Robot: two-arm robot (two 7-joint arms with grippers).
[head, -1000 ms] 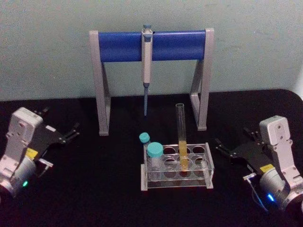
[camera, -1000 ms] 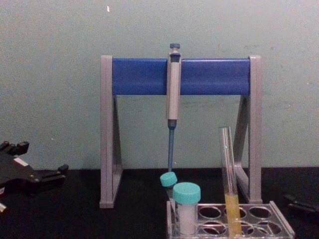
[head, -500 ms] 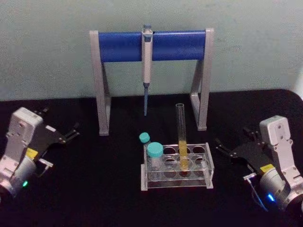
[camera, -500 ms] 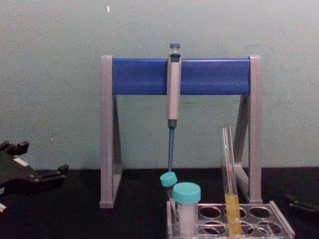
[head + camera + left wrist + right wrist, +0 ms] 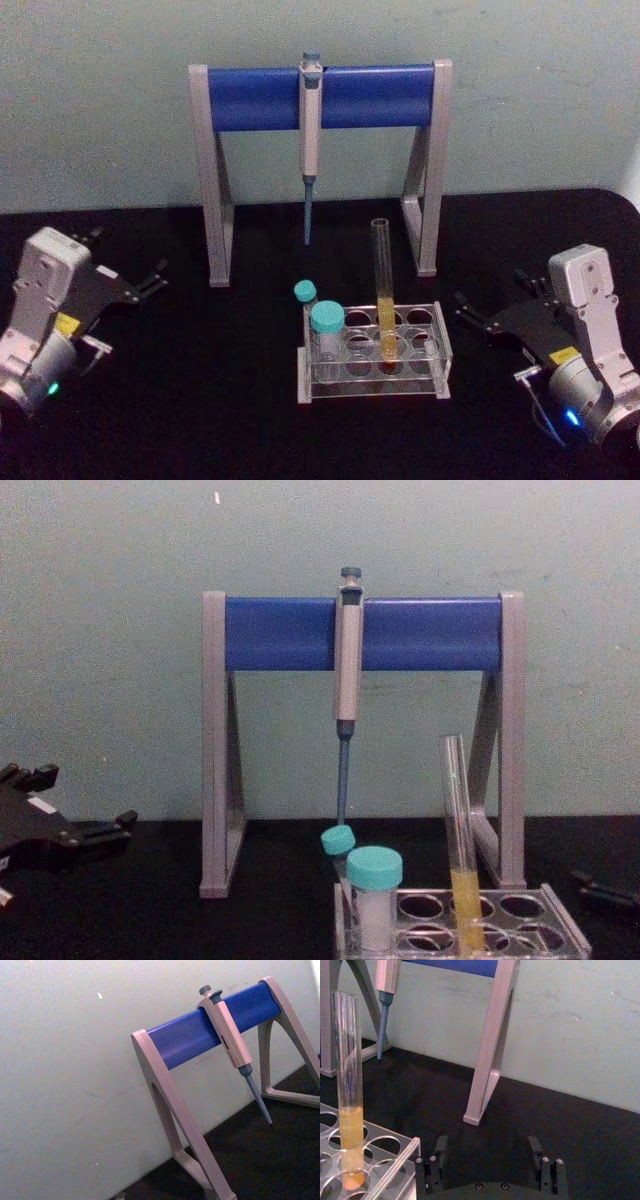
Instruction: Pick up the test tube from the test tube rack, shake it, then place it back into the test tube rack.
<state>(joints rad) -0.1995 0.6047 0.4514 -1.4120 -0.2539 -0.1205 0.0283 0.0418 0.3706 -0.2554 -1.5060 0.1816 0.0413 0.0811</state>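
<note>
Tube (image 5: 384,290) sits upright in the rack (image 5: 440,345), just left of the right gripper (image 5: 468,311), jaws apart, empty. Left gripper (image 5: 152,280) is parked way off, jaws apart too.

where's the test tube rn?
The test tube stands upright in the test tube rack at table centre in the head view, right of two teal-capped tubes, in front of the pipette stand.

Plain pale green wall (image 5: 100,110) behind a black tabletop (image 5: 200,380), evenly lit.
</note>
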